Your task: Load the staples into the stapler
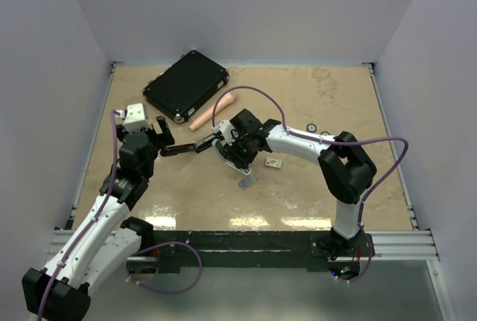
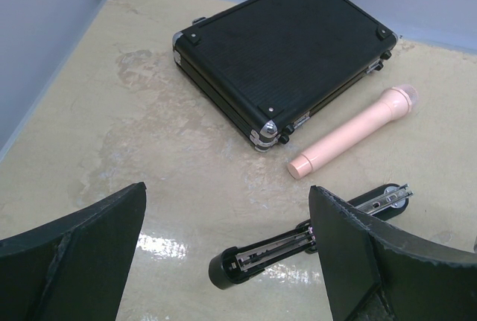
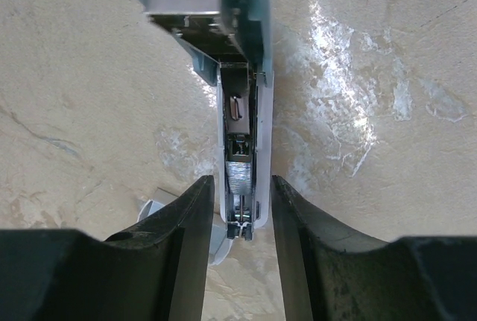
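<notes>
The staples, a tiny flat grey ribbed metal strip, lie inside the open metal channel of the white and pale-blue stapler, near its lower end in the right wrist view. I judge the strip to be very light, stiff along its length yet brittle. Its glued legs would likely snap apart if bent or squeezed hard, and the smooth metal would slip easily. The best hold would be a gentle pinch across the long sides near the middle.

The right tool is partly open and straddles the channel, one finger just beside each wall, with a thin gap seeming to show on both sides. It appears to hold nothing.

The left tool stands wide open and empty above the beige counter, near an opened black stapler, a black ribbed case and a pink plastic cylinder.

Whether the strip is seated flat on its rail is hard to tell. The channel's near end shows between the fingers, but from above the arm covers it.
</notes>
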Available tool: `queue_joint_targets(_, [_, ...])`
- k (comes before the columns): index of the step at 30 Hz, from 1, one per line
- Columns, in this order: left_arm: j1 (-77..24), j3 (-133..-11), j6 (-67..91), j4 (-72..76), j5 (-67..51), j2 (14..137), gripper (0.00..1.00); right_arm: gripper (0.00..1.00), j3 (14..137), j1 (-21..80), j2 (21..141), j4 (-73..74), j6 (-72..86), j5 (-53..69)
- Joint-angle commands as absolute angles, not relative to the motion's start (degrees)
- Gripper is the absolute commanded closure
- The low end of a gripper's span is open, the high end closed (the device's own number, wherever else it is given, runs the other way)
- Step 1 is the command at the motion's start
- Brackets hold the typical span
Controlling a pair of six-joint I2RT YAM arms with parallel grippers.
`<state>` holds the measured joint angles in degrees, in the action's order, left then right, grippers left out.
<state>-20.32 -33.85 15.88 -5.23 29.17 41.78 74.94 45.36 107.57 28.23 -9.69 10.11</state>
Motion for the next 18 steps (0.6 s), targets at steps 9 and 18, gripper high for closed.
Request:
queue_joint_targets(9, [-19.9,-34.1,16.0,-3.3,29.2,41.5,0.05,0.54,78.9,45.5,104.2,29.2,-8.4,11.1])
queue_joint_targets(18, [-19.9,-34.2,16.1,-3.2,29.0,41.6,0.05,0.46,80.0,45.4,104.3,25.1,-2.9,5.1])
